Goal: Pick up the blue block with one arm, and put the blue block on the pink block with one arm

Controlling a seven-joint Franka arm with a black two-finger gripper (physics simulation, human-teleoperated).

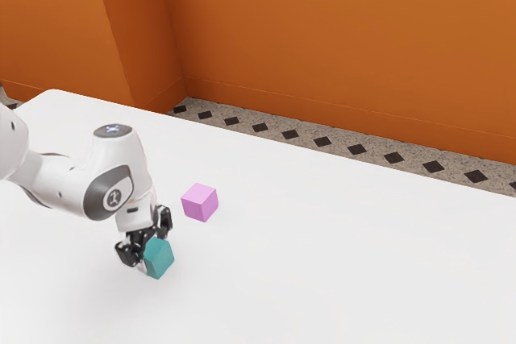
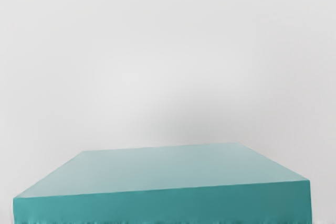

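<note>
**A:** What does the blue block [image 1: 160,257] look like?

**B:** It's a small cube, more teal than blue, with plain matte faces and crisp edges. In the wrist view [image 2: 168,182] its top face is paler than its darker side.

**A:** Where is it?

**B:** It's in the claw [image 1: 147,244], pinched between the black fingers from two sides, low over the white counter [image 1: 339,247]. I cannot tell whether it touches the counter.

**A:** And the pink block [image 1: 199,201]?

**B:** It's a pale pink cube of similar size, resting on the counter near the claw on the side toward the orange wall [image 1: 322,30]. It sits apart from the blue block.
</note>
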